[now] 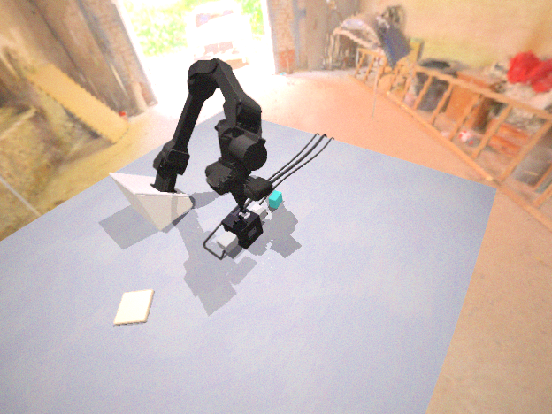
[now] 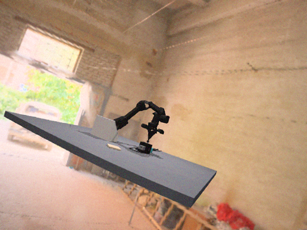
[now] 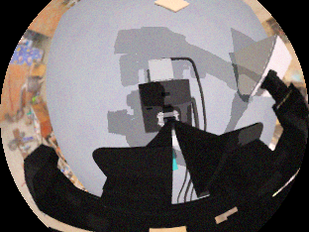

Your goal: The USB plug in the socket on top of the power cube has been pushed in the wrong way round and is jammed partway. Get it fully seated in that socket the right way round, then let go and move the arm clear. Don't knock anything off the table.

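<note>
A black power cube [image 1: 246, 229] [image 2: 144, 145] [image 3: 165, 102] stands on the blue table [image 1: 339, 267] near the middle. A small white USB plug [image 1: 244, 213] [image 3: 169, 116] sticks out of the socket on the cube's top. My gripper [image 1: 241, 210] [image 2: 147, 138] [image 3: 171, 125] points straight down over the cube and is shut on the USB plug. A thin black cable [image 1: 209, 244] [image 3: 197, 87] loops off the white block at the cube's front onto the table. How deep the plug sits in the socket is too small to tell.
A white block [image 1: 226, 241] lies against the cube's front, and a teal cube [image 1: 274, 199] sits just behind it. Three black cables [image 1: 302, 156] run to the far table edge. A cream flat tile [image 1: 134, 306] [image 2: 113, 146] [image 3: 172, 3] lies near the front left. The arm's white wedge base [image 1: 153, 203] [image 2: 103, 129] stands at the left.
</note>
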